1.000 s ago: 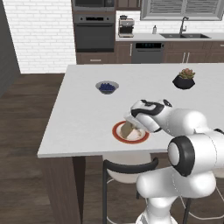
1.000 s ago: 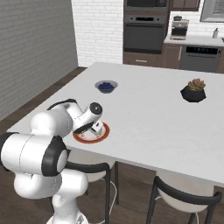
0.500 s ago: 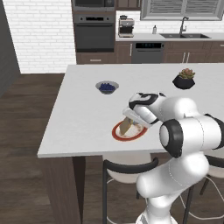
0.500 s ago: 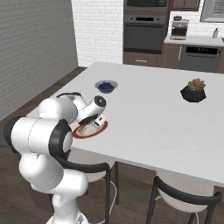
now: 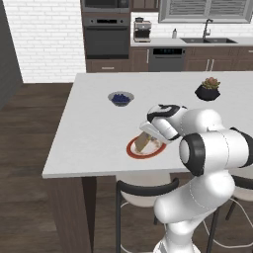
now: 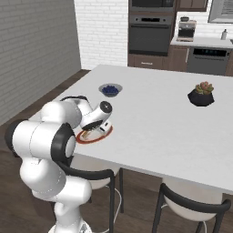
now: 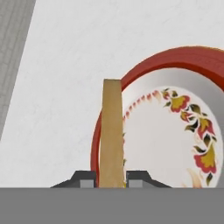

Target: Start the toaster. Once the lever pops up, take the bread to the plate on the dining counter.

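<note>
Bread (image 7: 112, 131) is pinched edge-on between the two fingertips of the gripper (image 7: 112, 178), jaws narrow and closed on the slice. In the hand view the slice stands over the rim of the plate (image 7: 192, 59), on the plate's side that faces the bare counter, with the flowered white centre showing beside it. Whether its lower edge touches the plate I cannot tell.

Plate sits on the dining counter (image 5: 94, 133) near the long edge closest to the robot, toward the left end of that edge, above the stools.

Change over the last second: the arm and hand have hardly moved, and the bread (image 5: 144, 142) still leans down over the plate (image 5: 132, 149) at a slant. In the right base view the gripper (image 6: 95, 129) hangs low over the plate (image 6: 82, 138). Grip width is unchanged.

Judgement: carrying is done; this is the set-down. The slice is off-centre toward the rim, so release from here may leave it propped on the edge.

Further out: a grey bowl of blueberries (image 5: 121, 98) toward the far side and a small potted plant (image 5: 208, 89) toward the far right corner, both well apart from the plate.
</note>
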Robot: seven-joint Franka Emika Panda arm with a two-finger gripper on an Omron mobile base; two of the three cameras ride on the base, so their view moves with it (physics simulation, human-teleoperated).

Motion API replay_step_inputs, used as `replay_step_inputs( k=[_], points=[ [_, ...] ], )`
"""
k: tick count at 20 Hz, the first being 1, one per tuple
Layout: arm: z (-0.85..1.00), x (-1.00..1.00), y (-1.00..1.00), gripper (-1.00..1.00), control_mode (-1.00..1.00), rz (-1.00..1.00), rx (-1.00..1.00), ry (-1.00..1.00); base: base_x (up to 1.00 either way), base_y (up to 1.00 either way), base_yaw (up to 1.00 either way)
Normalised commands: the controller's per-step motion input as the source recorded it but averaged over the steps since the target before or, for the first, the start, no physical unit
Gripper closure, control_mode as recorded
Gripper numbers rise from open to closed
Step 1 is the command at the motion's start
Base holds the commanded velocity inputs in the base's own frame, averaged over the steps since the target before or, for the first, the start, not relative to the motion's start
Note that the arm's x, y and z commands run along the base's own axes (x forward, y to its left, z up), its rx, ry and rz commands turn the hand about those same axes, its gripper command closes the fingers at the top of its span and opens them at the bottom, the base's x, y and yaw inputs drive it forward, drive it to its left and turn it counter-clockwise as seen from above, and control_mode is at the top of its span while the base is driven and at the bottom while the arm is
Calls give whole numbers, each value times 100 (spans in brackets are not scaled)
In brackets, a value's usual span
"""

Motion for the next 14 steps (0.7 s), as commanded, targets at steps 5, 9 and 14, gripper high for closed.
replay_step_inputs(
  k=[5, 9, 14],
  points=[
    [0, 0, 0, 100, -100, 0, 0, 0, 0, 0, 0],
    [0, 0, 0, -100, -100, 0, 0, 0, 0, 0, 0],
    [22, 13, 19, -100, -100, 0, -14, 17, 0, 0, 0]
  ],
)
